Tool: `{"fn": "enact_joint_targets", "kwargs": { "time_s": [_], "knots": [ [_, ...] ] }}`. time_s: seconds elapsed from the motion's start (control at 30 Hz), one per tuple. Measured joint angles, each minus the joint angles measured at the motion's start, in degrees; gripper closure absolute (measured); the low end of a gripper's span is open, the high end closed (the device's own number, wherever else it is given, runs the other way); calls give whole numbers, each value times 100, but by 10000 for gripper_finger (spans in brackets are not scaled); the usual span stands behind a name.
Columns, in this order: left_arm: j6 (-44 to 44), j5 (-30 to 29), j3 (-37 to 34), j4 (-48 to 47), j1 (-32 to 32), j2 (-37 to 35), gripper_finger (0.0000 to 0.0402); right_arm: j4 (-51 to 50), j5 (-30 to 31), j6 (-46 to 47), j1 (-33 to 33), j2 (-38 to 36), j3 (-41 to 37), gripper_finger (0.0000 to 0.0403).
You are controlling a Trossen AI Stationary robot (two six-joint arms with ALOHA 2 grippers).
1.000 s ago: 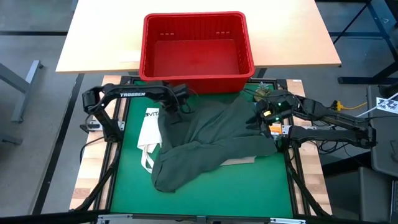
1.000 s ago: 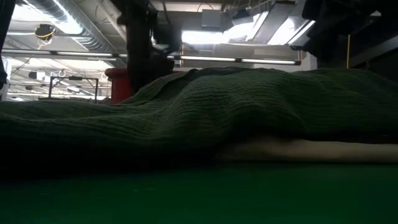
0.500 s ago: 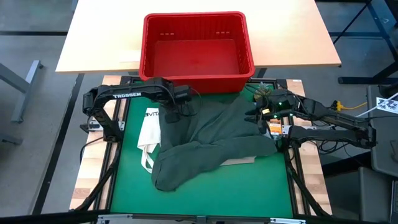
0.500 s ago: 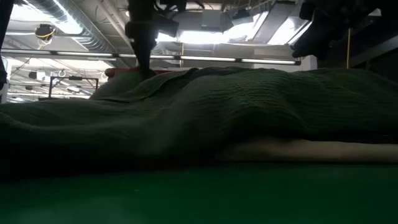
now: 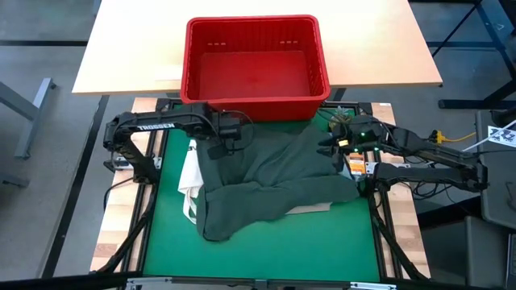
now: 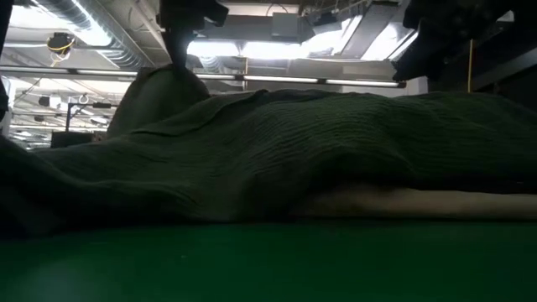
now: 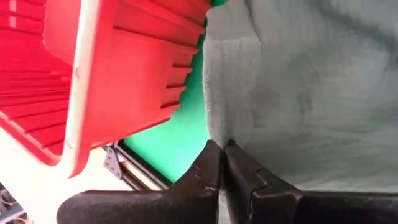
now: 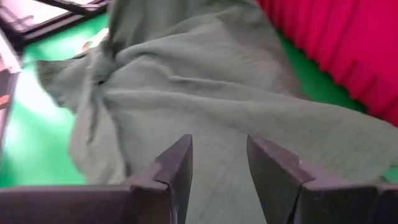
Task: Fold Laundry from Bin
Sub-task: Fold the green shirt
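The dark olive-green garment [image 5: 274, 189] lies spread over the green surface [image 5: 322, 242] in the centre of the high view, just below the empty red bin [image 5: 255, 66] at upper centre. The left hand [image 5: 219, 147], left of centre, is pinched shut on a raised fold at the garment's upper left edge. The right hand [image 5: 332, 145], right of centre, hovers over the garment's right side with its fingers [image 8: 177, 168] parted, holding nothing. A white bag [image 5: 190, 165] and a beige piece [image 5: 310, 209] peek from beneath the garment.
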Motion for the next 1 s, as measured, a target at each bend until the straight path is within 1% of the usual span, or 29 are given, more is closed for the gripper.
{"fn": "enact_joint_targets", "kwargs": {
  "time_s": [0.07, 0.17, 0.27, 0.37, 0.43, 0.6, 0.67, 0.77, 0.93, 1.0],
  "knots": [
    [-156, 3, 0, 18, -79, -6, 401, 40, 200, -5, 0, 77, -2, 251],
    [-257, -37, 0, 12, -227, -22, 401, 306, 298, -140, 0, 323, -2, 251],
    [-442, -50, 0, 14, -364, -22, 401, 660, 300, -409, 0, 703, -2, 251],
    [-591, -52, 0, 12, -510, -22, 401, 1047, 436, -676, -2, 1097, -2, 251],
    [-664, -52, 0, 14, -604, -22, 401, 1276, 685, -754, -2, 1326, -2, 251],
    [-792, -37, 0, 13, -815, -22, 401, 1431, 1692, -718, -61, 1663, -2, 251],
    [-800, -37, 0, 12, -871, -22, 401, 1402, 1889, -638, -203, 1691, -2, 251],
    [-932, -37, -2, 13, -929, -22, 401, 1373, 1845, -389, -526, 1691, -1, 251],
    [-1050, -30, -2, 12, -953, -22, 401, 1202, 1587, -122, -1233, 1691, 0, 251],
    [-1050, -30, -2, 12, -955, -22, 401, 1037, 1393, -89, -1517, 1691, 0, 251]
  ]
}}
